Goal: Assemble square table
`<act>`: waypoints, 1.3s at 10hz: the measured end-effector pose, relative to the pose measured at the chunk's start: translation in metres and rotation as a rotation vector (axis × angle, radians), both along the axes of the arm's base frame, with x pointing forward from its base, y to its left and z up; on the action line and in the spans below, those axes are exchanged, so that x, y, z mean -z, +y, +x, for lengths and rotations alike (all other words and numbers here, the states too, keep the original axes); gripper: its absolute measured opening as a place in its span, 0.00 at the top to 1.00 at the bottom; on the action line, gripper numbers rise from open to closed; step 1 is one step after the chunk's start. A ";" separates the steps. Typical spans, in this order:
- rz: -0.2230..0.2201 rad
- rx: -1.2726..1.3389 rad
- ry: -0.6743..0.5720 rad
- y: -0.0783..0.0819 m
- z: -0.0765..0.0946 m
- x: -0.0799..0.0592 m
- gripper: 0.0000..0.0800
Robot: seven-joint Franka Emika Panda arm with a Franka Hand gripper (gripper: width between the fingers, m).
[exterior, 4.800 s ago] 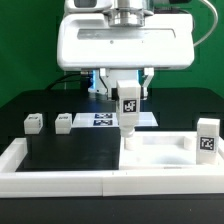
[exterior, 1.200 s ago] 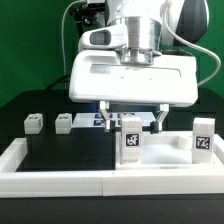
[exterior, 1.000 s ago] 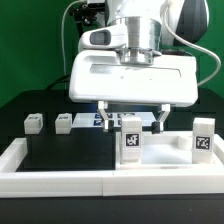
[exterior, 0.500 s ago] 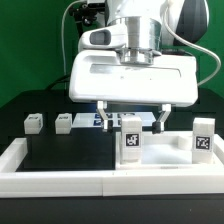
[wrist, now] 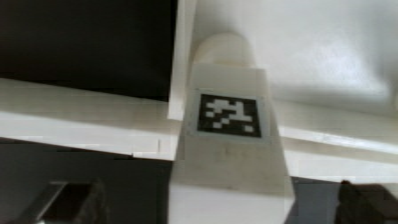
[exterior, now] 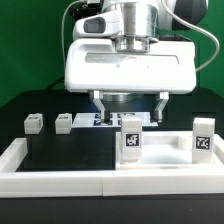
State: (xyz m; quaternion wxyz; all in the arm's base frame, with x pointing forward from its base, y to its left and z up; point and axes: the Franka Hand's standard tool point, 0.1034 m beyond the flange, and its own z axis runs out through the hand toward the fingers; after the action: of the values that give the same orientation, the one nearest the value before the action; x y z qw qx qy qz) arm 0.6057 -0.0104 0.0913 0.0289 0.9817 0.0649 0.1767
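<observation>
The white square tabletop [exterior: 165, 157] lies flat at the front right, inside the border wall. One white leg [exterior: 130, 145] with a tag stands upright on its corner near the exterior view's middle. My gripper [exterior: 130, 108] hangs open just above that leg, its fingers [exterior: 97, 104] spread wide to both sides and clear of it. In the wrist view the same leg [wrist: 228, 120] rises between my dark fingertips [wrist: 71, 200], with my gripper [wrist: 217, 203] not touching it. A second leg [exterior: 206, 140] stands upright at the tabletop's right side. Two small legs [exterior: 32, 123] [exterior: 63, 121] lie on the black mat at the left.
The low white border wall [exterior: 70, 181] runs along the front and up the left side. The marker board [exterior: 100, 121] lies flat behind the gripper. A green backdrop closes off the rear.
The gripper has let go of the upright leg, spread its fingers and risen a little. The leg stays standing on the tabletop.
</observation>
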 end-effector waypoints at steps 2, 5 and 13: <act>0.026 0.000 0.104 0.008 -0.009 0.009 0.19; 0.072 0.012 0.349 0.019 -0.013 0.011 0.19; 0.065 -0.007 0.377 0.005 -0.001 0.009 0.19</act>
State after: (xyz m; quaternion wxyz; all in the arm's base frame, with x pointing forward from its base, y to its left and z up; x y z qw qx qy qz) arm 0.6046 -0.0053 0.0821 -0.0162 0.9976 0.0670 -0.0084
